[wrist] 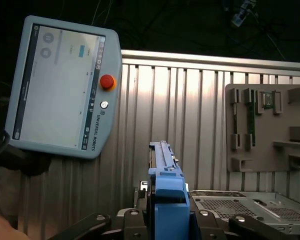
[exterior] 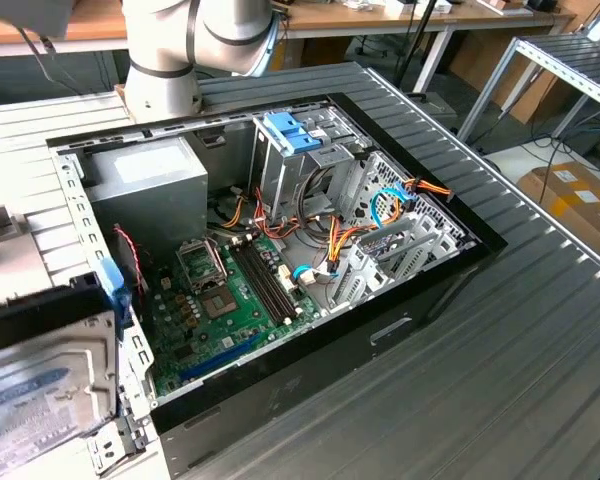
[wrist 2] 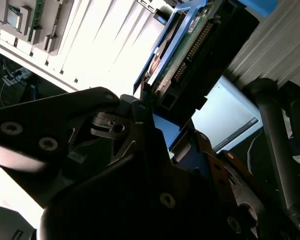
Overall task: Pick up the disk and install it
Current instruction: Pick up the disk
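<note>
The hand (wrist: 167,222) is closed on the disk (wrist: 163,162), with one black finger on each side of its blue rail. In the exterior view the disk (exterior: 40,395) is in the air at the exterior view's left, just outside the wall of the open computer case (exterior: 380,340) and not yet in it.

I judge that the step in hand is the carrying of the disk. To do it well, the grip must press evenly on both sides of the blue rail, so that the disk does not twist. The disk should also pass well apart from the case wall and the orange cables (exterior: 330,240).

The exterior view gives the whole case: the drive cage (exterior: 305,175) with its blue latch (exterior: 290,130), the power supply (exterior: 150,180) and the motherboard (exterior: 230,300). The second wrist view gives the underside of the disk with its green circuit board (wrist 2: 190,42). The first wrist view gives the teach pendant (wrist: 60,90) lying on the ribbed metal surface (wrist: 190,110).
</note>
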Motion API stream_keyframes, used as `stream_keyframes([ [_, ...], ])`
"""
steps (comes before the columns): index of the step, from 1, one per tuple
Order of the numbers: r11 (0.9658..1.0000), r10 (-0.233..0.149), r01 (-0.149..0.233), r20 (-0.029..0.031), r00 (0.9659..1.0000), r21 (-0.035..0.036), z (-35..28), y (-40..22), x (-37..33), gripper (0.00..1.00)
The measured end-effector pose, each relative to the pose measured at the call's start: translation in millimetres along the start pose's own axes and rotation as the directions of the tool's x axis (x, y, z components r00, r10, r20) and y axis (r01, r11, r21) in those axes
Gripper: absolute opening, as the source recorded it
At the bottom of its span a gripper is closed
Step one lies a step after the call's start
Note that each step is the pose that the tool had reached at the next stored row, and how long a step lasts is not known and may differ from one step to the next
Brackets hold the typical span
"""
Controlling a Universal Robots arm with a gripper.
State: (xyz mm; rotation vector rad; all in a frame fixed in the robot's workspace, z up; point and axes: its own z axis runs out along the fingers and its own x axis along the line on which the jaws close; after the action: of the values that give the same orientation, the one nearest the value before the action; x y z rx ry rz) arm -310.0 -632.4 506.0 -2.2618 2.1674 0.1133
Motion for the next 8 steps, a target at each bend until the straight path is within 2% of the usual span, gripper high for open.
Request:
stream_keyframes([
  [2,1.0,0.0,0.0,0.0,1.0,0.0,-0.8,-12.5,0.4,0.37],
  [3,1.0,0.0,0.0,0.0,1.0,0.0,-0.8,-16.2,0.5,0.37],
  [8,1.0,0.0,0.0,0.0,1.0,0.0,-0.8,-19.0,0.7,0.37],
])
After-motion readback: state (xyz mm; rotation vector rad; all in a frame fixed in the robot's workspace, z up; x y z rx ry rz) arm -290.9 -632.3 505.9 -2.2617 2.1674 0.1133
